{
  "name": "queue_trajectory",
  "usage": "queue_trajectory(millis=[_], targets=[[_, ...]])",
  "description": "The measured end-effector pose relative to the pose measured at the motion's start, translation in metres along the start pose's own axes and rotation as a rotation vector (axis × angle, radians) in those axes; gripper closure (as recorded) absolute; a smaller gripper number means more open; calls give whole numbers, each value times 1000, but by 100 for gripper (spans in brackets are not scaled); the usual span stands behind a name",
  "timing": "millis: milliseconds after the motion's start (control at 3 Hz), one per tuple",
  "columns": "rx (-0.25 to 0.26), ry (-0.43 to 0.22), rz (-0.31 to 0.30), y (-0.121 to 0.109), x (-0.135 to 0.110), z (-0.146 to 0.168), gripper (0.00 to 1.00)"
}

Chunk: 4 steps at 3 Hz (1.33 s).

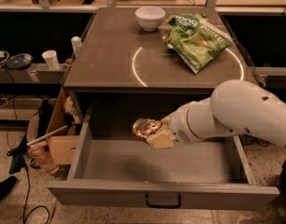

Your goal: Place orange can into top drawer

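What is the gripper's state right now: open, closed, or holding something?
The gripper: closed on the small shiny orange-gold can, holding it over the open grey metal top drawer.

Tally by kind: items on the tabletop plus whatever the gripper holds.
Bowls: 1, white bowl
Bags: 2, green snack bags, overlapping
Cans: 1, orange can in the gripper over the open top drawer
Total: 4

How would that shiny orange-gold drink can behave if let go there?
Held by the gripper over the grey metal drawer, the orange-gold can looks round, so it would probably roll. Its shiny skin is likely slippery.
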State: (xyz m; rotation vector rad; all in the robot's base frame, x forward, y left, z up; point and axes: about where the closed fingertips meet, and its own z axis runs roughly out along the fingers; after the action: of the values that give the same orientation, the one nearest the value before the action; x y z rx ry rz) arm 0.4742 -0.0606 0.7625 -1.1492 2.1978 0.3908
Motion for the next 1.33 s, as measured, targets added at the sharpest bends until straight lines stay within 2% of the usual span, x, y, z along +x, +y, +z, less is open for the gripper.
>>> queue_trajectory(millis=[333,667,1000,1333], targets=[[-54,-21,-17,12,18,18,100],[-64,-30,-13,18,31,35,100],[-32,-18,-7,22,41,50,100],[41,7,5,21,49,64,100]])
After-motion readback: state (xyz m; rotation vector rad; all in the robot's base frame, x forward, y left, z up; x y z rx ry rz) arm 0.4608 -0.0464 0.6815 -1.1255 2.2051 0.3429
